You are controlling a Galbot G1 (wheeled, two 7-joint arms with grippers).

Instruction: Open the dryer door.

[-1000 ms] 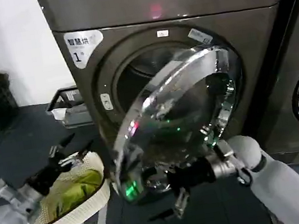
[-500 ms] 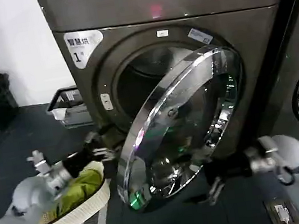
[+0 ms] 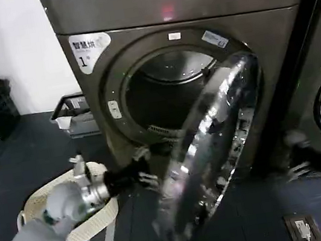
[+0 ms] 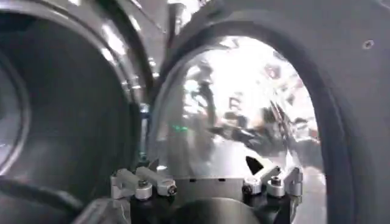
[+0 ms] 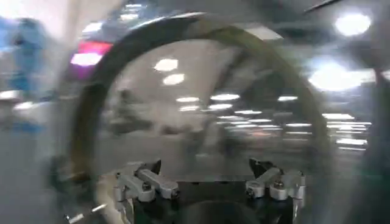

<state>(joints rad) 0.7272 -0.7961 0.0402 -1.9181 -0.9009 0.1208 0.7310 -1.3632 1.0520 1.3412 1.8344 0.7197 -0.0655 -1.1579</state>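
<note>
In the centre of the head view the dryer door (image 3: pixel 214 148), judged heavy, stiff and slippery on its chrome rim, is seen swung out from the dryer (image 3: pixel 186 49), the wide-spread left gripper (image 3: pixel 146 170) placed at its inner edge, the right gripper (image 3: pixel 293 157) parked lower right, jaws apart.

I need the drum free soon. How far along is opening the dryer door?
Mostly done: the dryer door stands swung well out, and the drum opening is exposed. In hand: the left hand, open, sits at the door's inner edge. The right hand is off to the side. Left: perhaps pushing it fully wide.
</note>
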